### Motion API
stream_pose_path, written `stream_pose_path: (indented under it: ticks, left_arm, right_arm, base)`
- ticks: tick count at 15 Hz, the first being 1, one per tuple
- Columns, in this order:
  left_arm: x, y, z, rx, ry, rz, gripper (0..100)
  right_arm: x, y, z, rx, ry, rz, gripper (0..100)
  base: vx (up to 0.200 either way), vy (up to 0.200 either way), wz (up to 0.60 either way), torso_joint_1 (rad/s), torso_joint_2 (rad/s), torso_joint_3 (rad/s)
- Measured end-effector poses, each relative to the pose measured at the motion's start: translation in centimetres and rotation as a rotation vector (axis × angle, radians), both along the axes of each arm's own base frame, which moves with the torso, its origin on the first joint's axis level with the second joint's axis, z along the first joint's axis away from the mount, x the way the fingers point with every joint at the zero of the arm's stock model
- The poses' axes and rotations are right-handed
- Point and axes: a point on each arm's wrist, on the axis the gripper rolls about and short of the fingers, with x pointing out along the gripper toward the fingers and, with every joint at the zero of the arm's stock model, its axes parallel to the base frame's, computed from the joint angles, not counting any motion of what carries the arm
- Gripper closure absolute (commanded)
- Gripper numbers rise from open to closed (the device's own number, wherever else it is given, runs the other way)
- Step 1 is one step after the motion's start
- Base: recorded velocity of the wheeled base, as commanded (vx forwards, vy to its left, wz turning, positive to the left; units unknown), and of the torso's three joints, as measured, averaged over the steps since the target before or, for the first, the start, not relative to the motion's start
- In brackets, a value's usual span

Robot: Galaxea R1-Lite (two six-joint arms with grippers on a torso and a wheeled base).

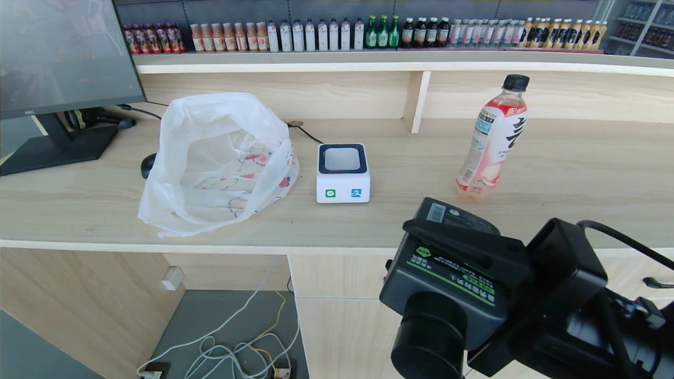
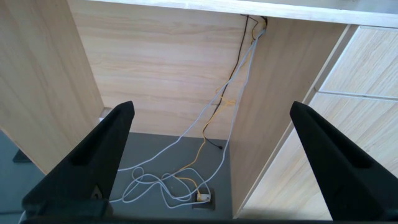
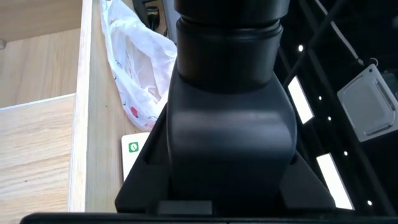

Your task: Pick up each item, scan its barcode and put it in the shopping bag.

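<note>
Pale wood runs the length of the counter (image 1: 79, 210), with a long shelf of drinks (image 1: 368, 34) against the back wall at twelve o'clock and a dark monitor (image 1: 63, 52) on its stand at ten o'clock. Take the small white scanner (image 1: 343, 172), window facing up, as the middle of the dial. The shopping bag (image 1: 221, 158) lies just beside it at nine o'clock, its mouth open toward the front edge and a printed pattern showing through the thin plastic. At three o'clock, well apart from the scanner, a pink drink bottle (image 1: 492, 139) stands upright with a black cap.

At five o'clock, out past the counter's front edge, the right gripper (image 1: 468, 239) holds a black bottle (image 1: 447, 273) with a green label. The bottle is tilted, cap down and base up, with a barcode sticker on the labelled side near the base. One finger lies across its body, and the grip looks closed on it, though the far finger is hidden.

The left gripper (image 2: 211, 109) hangs below counter height, its fingers (image 2: 99, 155) spread wide. It faces the open bay under the counter, where cables (image 2: 186, 162) trail down the back panel to the floor.
</note>
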Motion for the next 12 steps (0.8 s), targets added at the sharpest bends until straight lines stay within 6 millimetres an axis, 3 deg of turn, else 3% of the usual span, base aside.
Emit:
stream_pose_path:
  ticks: [8, 12]
  left_arm:
    - [0.00, 0.00, 0.00, 0.000, 0.000, 0.000, 0]
    - [0.00, 0.00, 0.00, 0.000, 0.000, 0.000, 0]
  right_arm:
    - [-0.27, 0.31, -0.24, 0.015, 0.048, -0.040, 100]
    - [-0.87, 0.54, -0.90, 0.100, 0.231, -0.064, 100]
  base:
    - [0.000, 0.000, 0.00, 0.000, 0.00, 0.000]
    - [0.000, 0.000, 0.00, 0.000, 0.00, 0.000]
